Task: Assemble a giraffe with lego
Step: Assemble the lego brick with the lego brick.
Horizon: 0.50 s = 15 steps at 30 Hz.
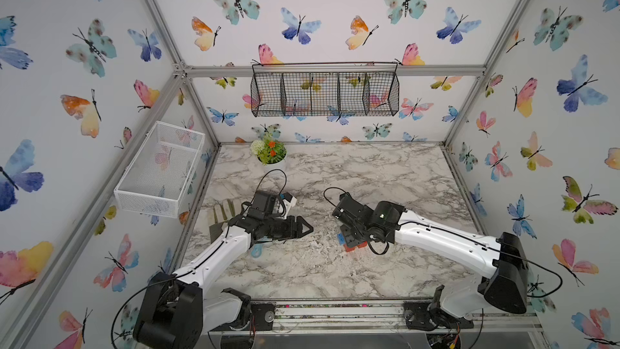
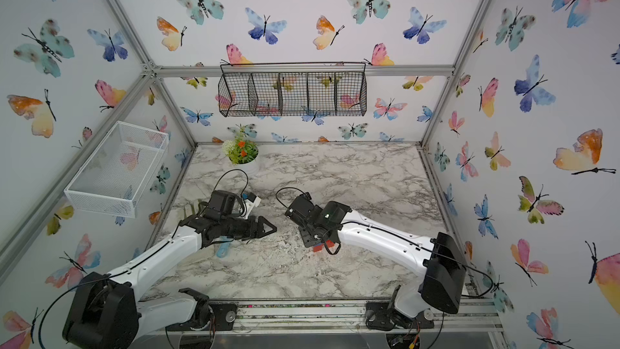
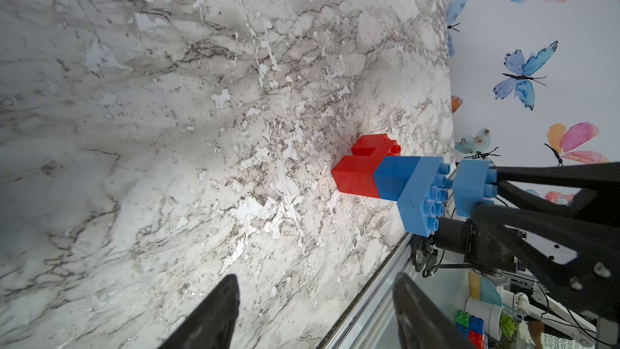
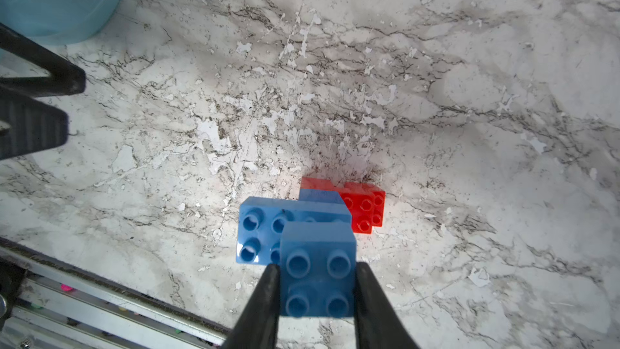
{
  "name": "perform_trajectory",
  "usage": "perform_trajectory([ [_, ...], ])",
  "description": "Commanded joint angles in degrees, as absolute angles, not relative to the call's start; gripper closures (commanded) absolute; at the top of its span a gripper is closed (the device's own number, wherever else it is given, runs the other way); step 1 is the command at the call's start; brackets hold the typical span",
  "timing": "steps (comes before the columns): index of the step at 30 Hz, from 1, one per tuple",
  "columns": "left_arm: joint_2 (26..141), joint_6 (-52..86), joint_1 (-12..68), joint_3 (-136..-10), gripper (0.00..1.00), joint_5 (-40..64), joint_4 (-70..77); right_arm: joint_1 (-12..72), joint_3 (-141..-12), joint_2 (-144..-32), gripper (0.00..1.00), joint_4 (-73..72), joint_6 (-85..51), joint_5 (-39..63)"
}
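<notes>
The giraffe stands part-built near the table's front: red bricks (image 3: 355, 179) at the bottom, a blue brick (image 3: 392, 179) on them and a blue oblong brick (image 3: 419, 196) on top. My right gripper (image 4: 318, 267) is shut on a blue square lego brick (image 4: 318, 283), studs up. It hangs just above one end of the oblong brick (image 4: 261, 233), with a narrow gap between them in the left wrist view. In both top views the right wrist hides most of the stack; only a red edge (image 1: 354, 247) shows, and in the top left one a bit of blue. To the stack's left my left gripper (image 1: 307, 228) points at it, open and empty.
A pale blue hand mirror (image 1: 256, 250) lies under the left arm. A flower pot (image 1: 270, 154) stands at the back left. On the walls hang a white mesh basket (image 1: 161, 169) and a black wire basket (image 1: 323, 94). The front rail (image 4: 100, 297) runs close to the stack.
</notes>
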<state>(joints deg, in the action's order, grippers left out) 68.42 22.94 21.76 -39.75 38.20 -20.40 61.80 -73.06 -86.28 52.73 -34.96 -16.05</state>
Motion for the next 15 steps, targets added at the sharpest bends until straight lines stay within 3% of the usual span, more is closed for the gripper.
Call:
perform_trajectory([
  [1, 68.0, 22.2, 21.9, -39.4, 0.28, 37.8, -20.3, 61.5, -71.8, -85.5, 0.66, 52.9, -35.9, -16.0],
  [15, 68.1, 22.3, 21.9, -39.4, 0.28, 37.6, -20.3, 61.4, -70.9, -85.7, 0.66, 52.1, -35.9, -16.5],
])
